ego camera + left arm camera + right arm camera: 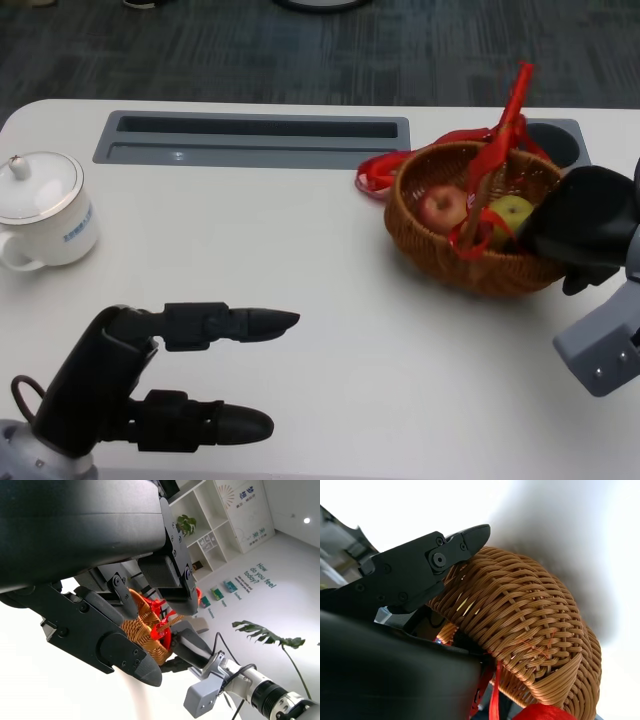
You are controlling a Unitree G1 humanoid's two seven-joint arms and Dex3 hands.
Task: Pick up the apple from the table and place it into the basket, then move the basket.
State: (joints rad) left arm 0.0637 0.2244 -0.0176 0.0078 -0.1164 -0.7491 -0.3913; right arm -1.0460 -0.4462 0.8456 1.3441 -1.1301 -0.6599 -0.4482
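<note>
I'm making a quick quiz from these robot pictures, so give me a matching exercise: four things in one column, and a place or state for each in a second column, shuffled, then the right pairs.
Things:
1. red apple
2. white cup
3. left hand
4. right hand

Places or states:
A. on the basket's rim
B. open, holding nothing
C. inside the basket, beside a green apple
D. standing with its lid on, at the table's left side

Pairs: 1-C, 2-D, 3-B, 4-A

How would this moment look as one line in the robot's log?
apple: in basket | right hand: open, at basket rim | left hand: open, empty
</note>
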